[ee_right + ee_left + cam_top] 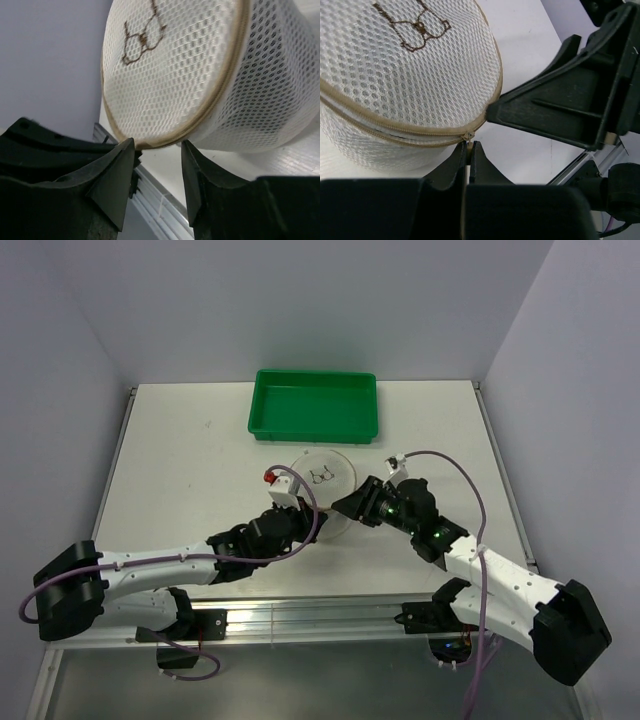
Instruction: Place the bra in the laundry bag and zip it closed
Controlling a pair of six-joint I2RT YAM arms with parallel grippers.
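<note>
The laundry bag (pixel 322 478), a white mesh cylinder with a brown drawing on its round top, stands in the middle of the table. In the left wrist view the bag (pixel 410 65) fills the upper left. Its beige zip runs round the rim to the slider (pixel 466 135). My left gripper (pixel 468 146) is shut on the zip pull hanging from that slider. My right gripper (pixel 157 147) is open, with its tips at the rim of the bag (pixel 200 70) and nothing clamped. In the top view both grippers, left (pixel 308 508) and right (pixel 346 504), meet at the bag's near edge. The bra shows in no view.
A green tray (pixel 313 375) stands just behind the bag at the table's far edge. A finger of the right gripper (pixel 560 110) sits close to the right of my left fingertips. An aluminium rail (pixel 320 615) runs along the near table edge.
</note>
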